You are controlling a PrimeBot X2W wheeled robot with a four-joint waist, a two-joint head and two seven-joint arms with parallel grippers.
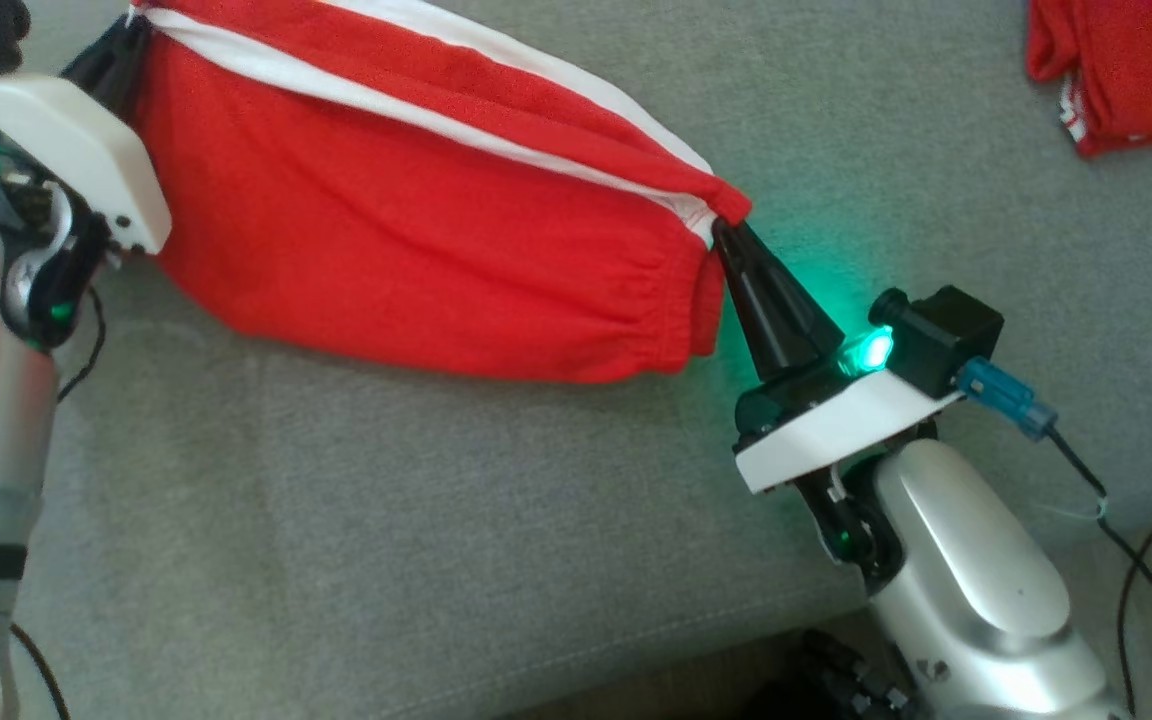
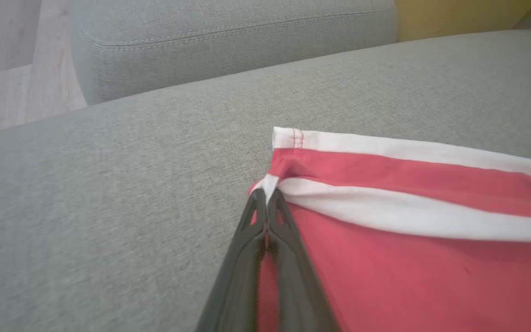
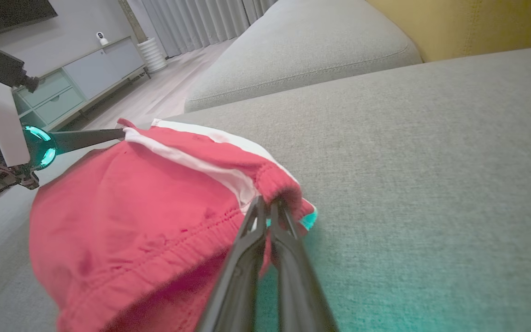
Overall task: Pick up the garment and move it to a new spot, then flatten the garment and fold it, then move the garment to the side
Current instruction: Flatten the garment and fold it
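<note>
1. Your left gripper (image 2: 265, 196) is closed tight. Its two dark fingers meet at the tips and pinch a white-edged corner of the garment (image 1: 416, 220).
2. Your right gripper (image 1: 728, 232) is closed as well. It nips the opposite corner, where the gathered elastic band meets the white stripes.
3. The garment is a pair of red shorts with two white side stripes. It is stretched between your two grippers, and the stripes run along the far edge from one grip to the other.
4. In the head view it spans from the upper left toward the middle, over the grey sofa seat (image 1: 436, 520). The red body bellies out toward you below the stripe line.
5. The right wrist view shows the cloth sagging in a rounded hump. You cannot tell for certain from these views whether its lower edge rests on the seat or hangs just above it.
6. A green light (image 1: 871, 350) glows on your right gripper's base and tints the sofa fabric beside it.
7. A second red cloth (image 1: 1106, 70) lies bunched on the sofa at the far right, well apart from the one you hold.
8. Past the seat, the left wrist view shows another grey cushion (image 2: 228, 46) and pale wooden floor (image 2: 2, 69).
</note>
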